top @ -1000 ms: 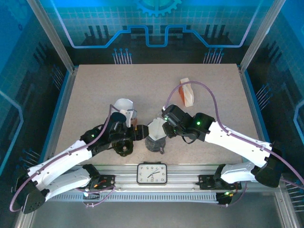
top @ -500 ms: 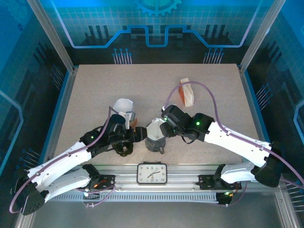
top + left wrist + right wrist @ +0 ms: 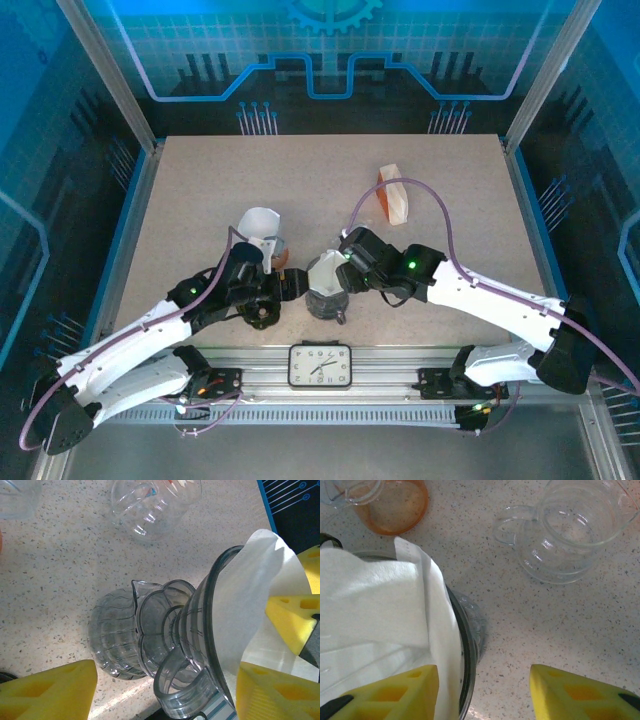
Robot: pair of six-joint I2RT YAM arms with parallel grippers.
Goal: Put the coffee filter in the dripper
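Observation:
The clear grey dripper stands near the table's front middle, with the white paper filter sitting in its cone. In the left wrist view the dripper shows its handle toward me and the filter rises above its rim. My left gripper is open, its yellow fingers wide on either side of the rim, not touching it. My right gripper is open above the dripper. One of its pads lies on the filter inside the rim and the other is outside over the table.
A clear glass server and an orange disc lie just left of the dripper. A clear measuring cup with red marks lies at the back right. A clock sits on the front rail.
My right gripper has opened wider over the dripper, and the filter sits a little lower in it. The left gripper has barely shifted.

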